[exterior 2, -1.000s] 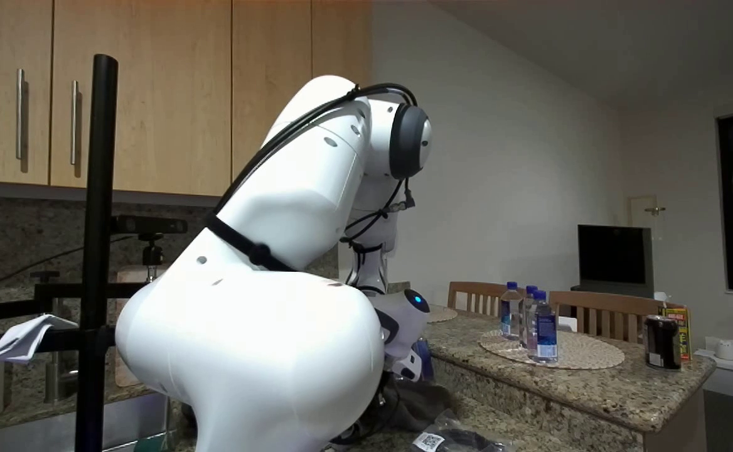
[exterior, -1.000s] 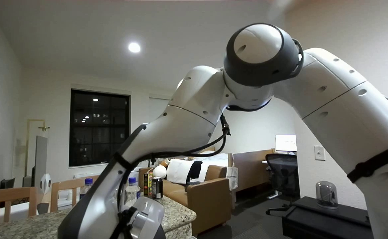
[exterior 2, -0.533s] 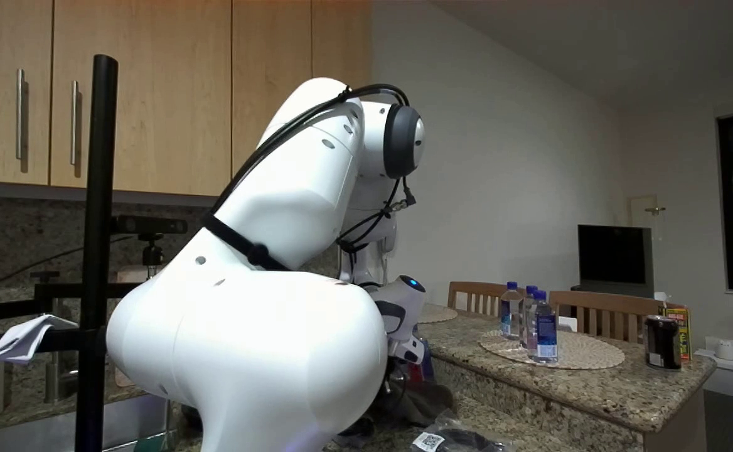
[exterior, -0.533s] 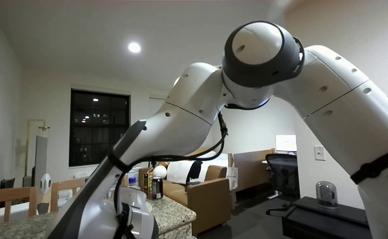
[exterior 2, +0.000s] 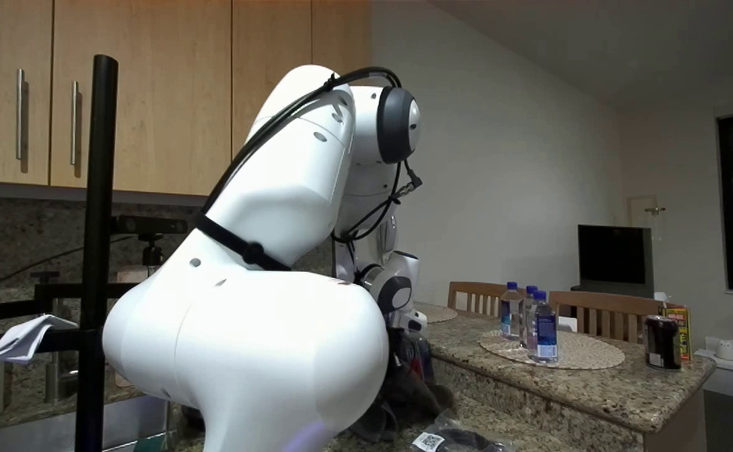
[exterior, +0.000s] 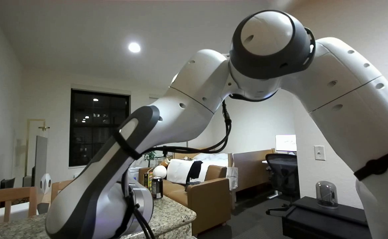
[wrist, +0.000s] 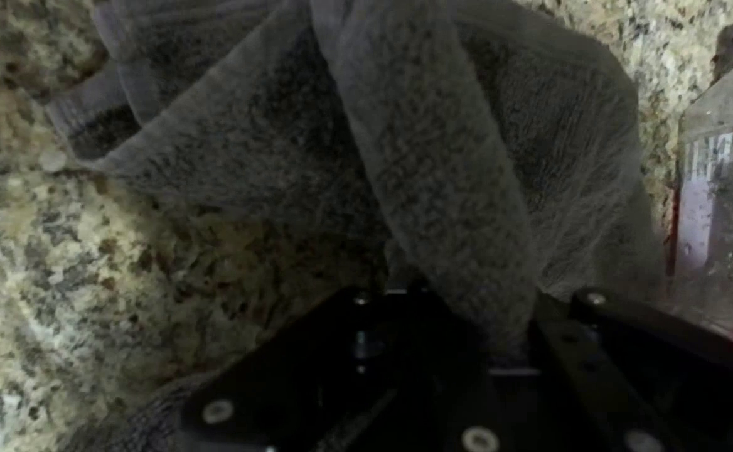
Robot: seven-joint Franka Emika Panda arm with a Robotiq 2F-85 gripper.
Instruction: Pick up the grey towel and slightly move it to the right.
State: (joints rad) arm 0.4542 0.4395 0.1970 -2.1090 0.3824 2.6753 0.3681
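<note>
There, the pincer (wrist: 476,304) has a thick fold of the grey towel (wrist: 432,163) nipped fast! The rest spreads over the speckled counter (wrist: 59,270), near a clear, blue-capped bottle (wrist: 724,188). Does the towel touch down? It does.

Ceiling light (exterior: 134,47) is glowing white, pale walls (exterior 2: 498,157) are catching it, and the window (exterior: 99,142) is looking black with tiny lights (exterior: 85,119). Tan couch (exterior: 210,205) is sitting past the speckled surface (exterior: 175,212), an office chair (exterior: 282,171) is standing on dark flooring (exterior: 243,222), and wood cabinets (exterior 2: 159,94) are hanging in an exterior view.
</note>
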